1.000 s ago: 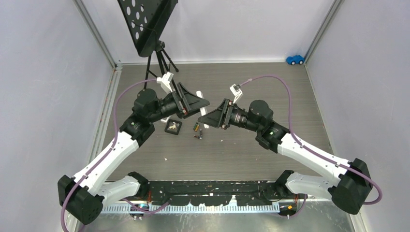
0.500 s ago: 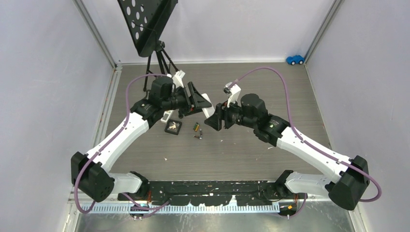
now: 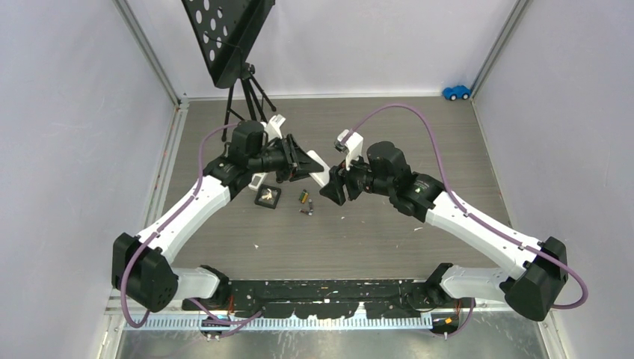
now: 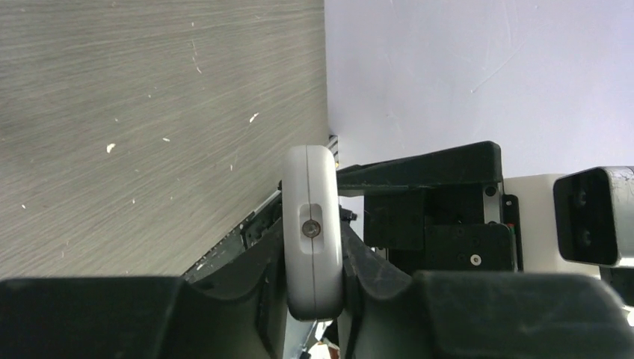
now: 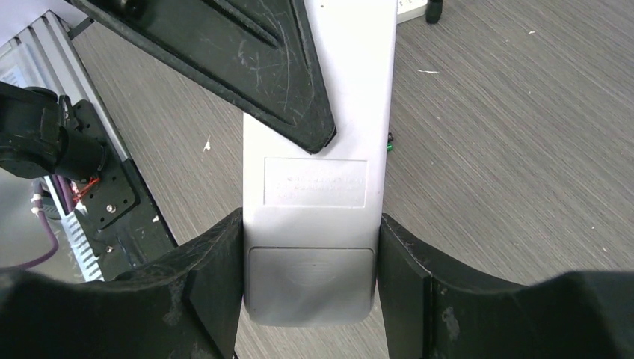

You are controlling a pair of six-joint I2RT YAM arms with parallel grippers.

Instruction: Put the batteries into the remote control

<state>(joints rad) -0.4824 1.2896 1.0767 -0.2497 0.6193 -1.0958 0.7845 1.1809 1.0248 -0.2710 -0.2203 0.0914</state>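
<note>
The white remote control (image 3: pixel 321 174) hangs above the table between both arms, back side up. My right gripper (image 3: pixel 333 187) is shut on it; its jaws press both long edges beside the battery cover (image 5: pixel 310 277). My left gripper (image 3: pixel 302 161) is shut on the remote's other end, seen edge-on (image 4: pixel 312 232) with a pad touching each face. One left finger (image 5: pixel 247 52) overlaps the remote control (image 5: pixel 318 179) in the right wrist view. Four small batteries, one green, one yellow-orange and two dark, lie on the table below.
A small black square tray (image 3: pixel 268 196) sits left of the batteries. A black perforated stand on a tripod (image 3: pixel 228 37) rises at the back left. A blue toy car (image 3: pixel 456 92) is in the far right corner. Walls close in both sides.
The left arm swung in and its jaws closed onto the remote's end. The right arm shifted down, still holding the remote.
</note>
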